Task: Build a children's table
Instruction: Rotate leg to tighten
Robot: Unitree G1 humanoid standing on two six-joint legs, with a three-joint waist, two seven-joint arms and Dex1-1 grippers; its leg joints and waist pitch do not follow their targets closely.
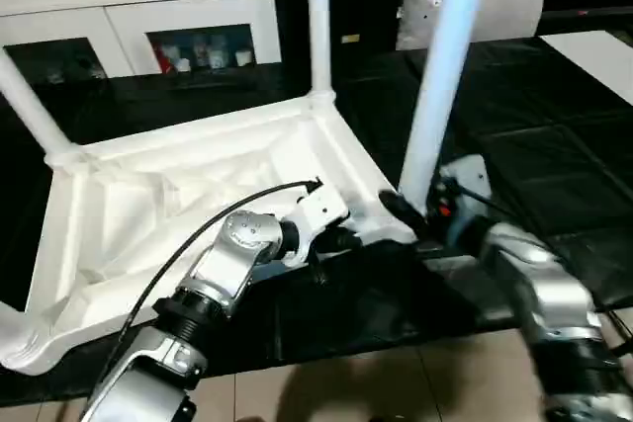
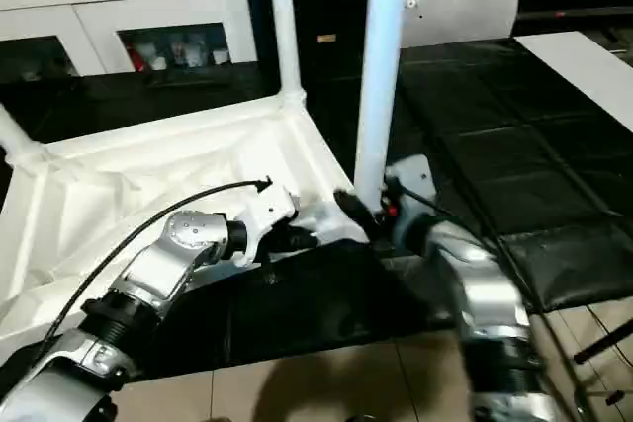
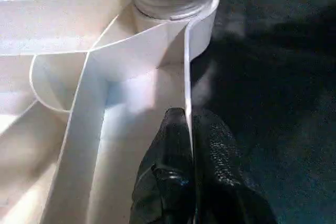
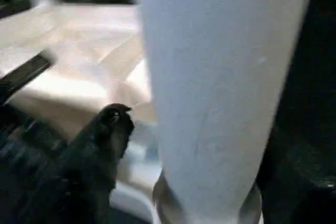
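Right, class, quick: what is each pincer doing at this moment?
Left pincer: shut on the tabletop's rim.
Right pincer: at the base of the near leg; partly open.

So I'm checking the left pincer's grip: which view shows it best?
The left wrist view: the left pincer clamps the thin side wall of the white plastic ribbed tabletop. Both eye views show it only from behind, at the tabletop's near edge.
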